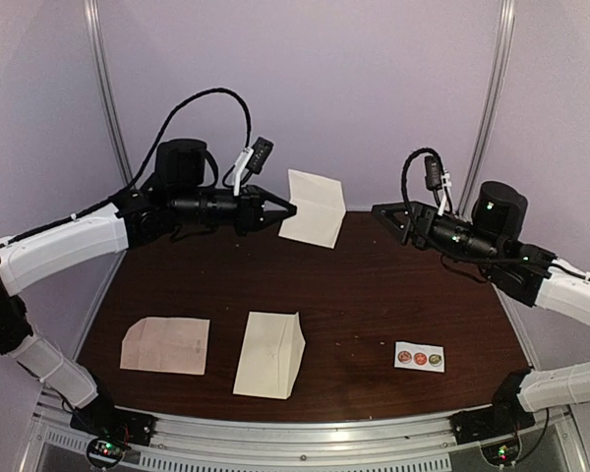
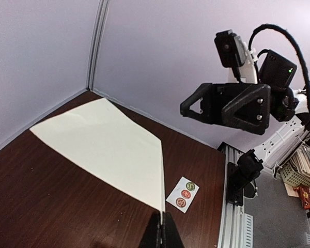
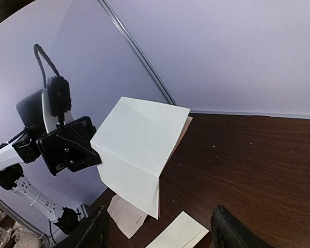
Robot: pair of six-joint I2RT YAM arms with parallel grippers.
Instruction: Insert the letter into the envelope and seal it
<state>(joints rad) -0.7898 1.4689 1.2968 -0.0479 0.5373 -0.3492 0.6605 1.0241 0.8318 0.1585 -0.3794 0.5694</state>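
My left gripper [image 1: 291, 208] is shut on the edge of the cream letter [image 1: 315, 208] and holds it in the air above the back of the table. In the left wrist view the fingertips [image 2: 163, 221] pinch its thin edge [image 2: 108, 144]. In the right wrist view the letter [image 3: 139, 144] is bent along a crease, and a pinkish sliver shows at its upper right edge. My right gripper [image 1: 379, 210] is open and empty, a little to the letter's right and facing it. A pinkish creased sheet [image 1: 165, 345] lies flat at the front left.
A second cream paper with a pointed side [image 1: 268, 354] lies at the front middle of the dark wooden table [image 1: 374, 295]. A small white strip with three round stickers [image 1: 419, 356] lies at the front right; it also shows in the left wrist view [image 2: 184, 194]. Walls enclose the back.
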